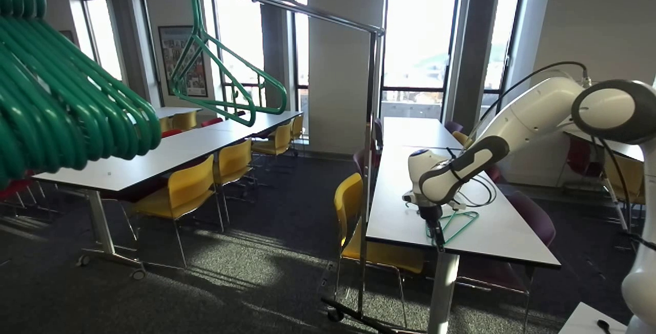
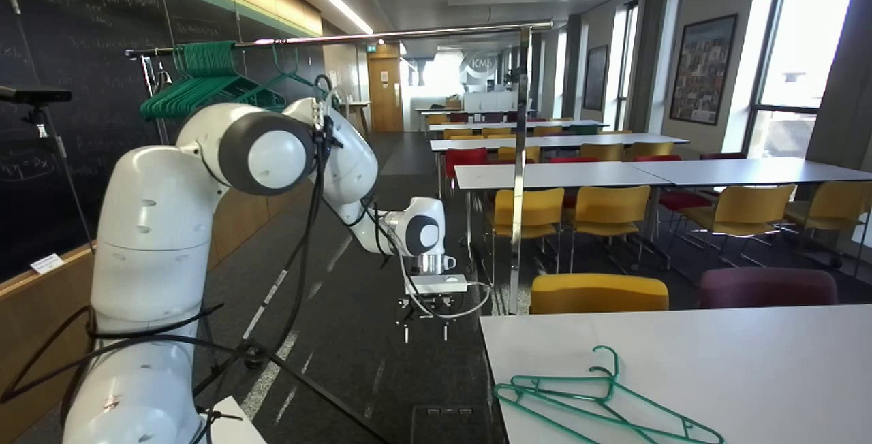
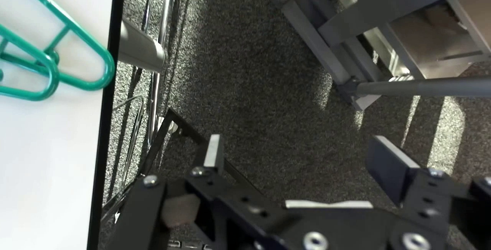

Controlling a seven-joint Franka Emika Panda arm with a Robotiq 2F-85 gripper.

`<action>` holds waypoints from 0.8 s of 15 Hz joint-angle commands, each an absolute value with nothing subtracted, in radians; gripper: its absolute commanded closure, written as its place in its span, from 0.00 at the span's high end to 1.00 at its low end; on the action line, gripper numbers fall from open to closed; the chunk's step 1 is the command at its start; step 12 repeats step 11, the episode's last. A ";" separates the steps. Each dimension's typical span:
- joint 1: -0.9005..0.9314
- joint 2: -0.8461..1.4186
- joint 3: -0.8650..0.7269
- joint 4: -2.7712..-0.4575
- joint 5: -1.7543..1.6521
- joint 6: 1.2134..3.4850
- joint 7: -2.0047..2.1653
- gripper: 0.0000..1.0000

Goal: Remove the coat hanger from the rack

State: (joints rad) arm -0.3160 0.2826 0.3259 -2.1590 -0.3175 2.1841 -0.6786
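My gripper (image 3: 299,154) is open and empty in the wrist view, with floor showing between its fingers. It points down beside the table's edge in an exterior view (image 2: 426,332); it also shows in an exterior view (image 1: 438,244). The rack (image 1: 307,8), a grey metal rail, also shows in an exterior view (image 2: 519,192). A tight bunch of green hangers (image 2: 204,83) hangs at one end. Two coat hangers (image 1: 196,14) hang apart from the bunch. Two more green hangers (image 2: 612,381) lie overlapping on the table; their ends show in the wrist view (image 3: 69,22).
The white table (image 2: 770,362) is beside the gripper; its black edge runs down the wrist view (image 3: 105,127). A yellow chair (image 1: 349,198) stands by the rack's upright pole. A wheeled rack foot (image 1: 335,314) is on the floor. Further tables (image 2: 586,173) and chairs stand behind.
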 commanded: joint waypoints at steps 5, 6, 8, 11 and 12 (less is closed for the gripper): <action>-0.071 -0.018 0.146 -2.390 -0.424 2.202 -0.713 1.00; -0.058 -0.031 0.133 -2.407 -0.457 2.232 -0.723 1.00; -0.033 0.033 0.119 -2.346 -0.425 2.189 -0.692 1.00; -0.027 0.011 0.112 -2.372 -0.438 2.205 -0.699 1.00; -0.027 0.011 0.112 -2.372 -0.438 2.205 -0.699 1.00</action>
